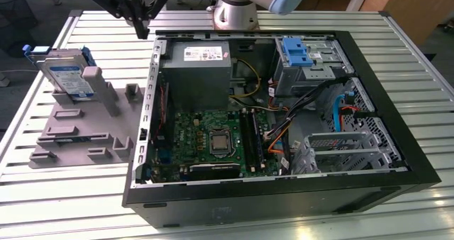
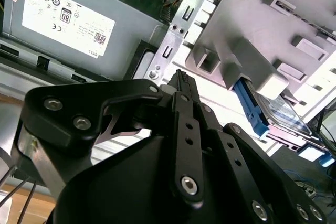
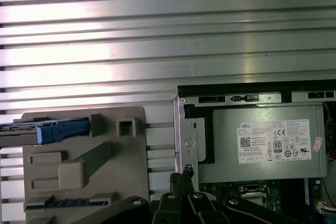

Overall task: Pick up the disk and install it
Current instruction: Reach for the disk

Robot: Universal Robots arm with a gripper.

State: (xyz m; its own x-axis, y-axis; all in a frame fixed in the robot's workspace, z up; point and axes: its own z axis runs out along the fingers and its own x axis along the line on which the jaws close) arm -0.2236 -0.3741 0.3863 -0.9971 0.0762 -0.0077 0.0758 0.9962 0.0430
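Observation:
The disk [image 1: 67, 76] is a silver drive with a white-and-blue label in a blue carrier frame. It stands on edge in a slot of the grey holder [image 1: 78, 139] on the exterior view's left. Its blue frame also shows in the first wrist view [image 3: 59, 129] and the second wrist view [image 2: 253, 113]. My gripper [image 1: 142, 31] hangs above the table behind the case's back left corner, some way from the disk. Its black fingers [image 2: 181, 85] are shut together on nothing. The fingertips [image 3: 181, 174] point down near the case's rim.
The open black computer case [image 1: 397, 160] lies on the slatted metal table [image 1: 64, 192]. Inside are a grey power supply box [image 1: 196, 72] with a white sticker, a green motherboard [image 1: 212, 139], cables, and a metal drive bay with a blue latch piece [image 1: 296, 51]. The arm's base [image 1: 235, 14] stands behind the case.

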